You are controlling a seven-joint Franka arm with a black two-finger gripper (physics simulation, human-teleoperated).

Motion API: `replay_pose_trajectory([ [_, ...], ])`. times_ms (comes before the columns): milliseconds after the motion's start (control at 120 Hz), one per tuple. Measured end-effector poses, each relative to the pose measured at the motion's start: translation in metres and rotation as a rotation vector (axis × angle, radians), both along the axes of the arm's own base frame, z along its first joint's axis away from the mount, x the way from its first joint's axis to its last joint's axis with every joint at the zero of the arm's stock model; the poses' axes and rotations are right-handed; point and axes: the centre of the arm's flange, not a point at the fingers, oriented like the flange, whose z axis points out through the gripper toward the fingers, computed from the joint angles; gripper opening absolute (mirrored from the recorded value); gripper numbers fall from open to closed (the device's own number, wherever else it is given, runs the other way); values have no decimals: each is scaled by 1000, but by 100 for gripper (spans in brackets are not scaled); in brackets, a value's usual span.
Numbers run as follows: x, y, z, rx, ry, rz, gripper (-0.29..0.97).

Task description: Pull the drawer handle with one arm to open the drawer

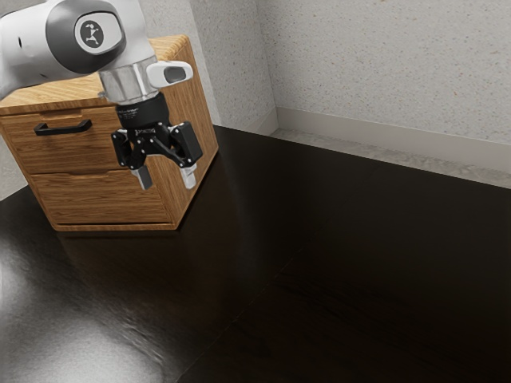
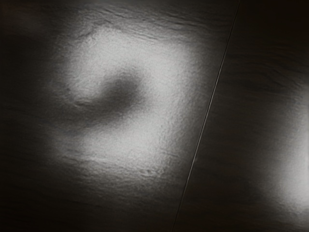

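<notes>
Hovering pre-grasp, black two-finger gripper [image 1: 168, 181] spread wide, empty; next, needing alignment onto black bar handle [image 1: 62, 127] of wooden top drawer [image 1: 56, 152].

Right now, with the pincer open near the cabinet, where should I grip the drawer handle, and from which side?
Take the black handle at mid-bar, coming straight at the top drawer's front. It is a horizontal bar standing off the wood, so one finger goes above, one below. The pincer now points down, open; I'd turn it first.
</notes>
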Motion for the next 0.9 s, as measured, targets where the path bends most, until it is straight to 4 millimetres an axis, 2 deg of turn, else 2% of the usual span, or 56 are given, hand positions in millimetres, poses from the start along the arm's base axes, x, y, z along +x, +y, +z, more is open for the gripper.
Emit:
replay_pose_trajectory([
  [292, 0, 0, 0, 0, 0, 4, 68],
  [333, -2, 0, 5, 2, -11, 4, 68],
  [350, -6, -1, 16, 5, -29, 4, 68],
  [383, -29, -2, 56, 16, -103, 4, 68],
  [433, -82, 0, 128, 53, -259, -23, 68],
  [458, -106, 3, 155, 71, -330, -55, 68],
  [500, -133, 14, 183, 128, -400, -99, 68],
  [550, -149, 27, 195, 213, -422, -150, 68],
  [600, -156, 43, 199, 277, -421, -204, 68],
  [658, -150, 69, 190, 327, -389, -268, 68],
  [767, -122, 121, 149, 342, -308, -384, 68],
  [900, -127, 174, 122, 338, -280, -501, 68],
])
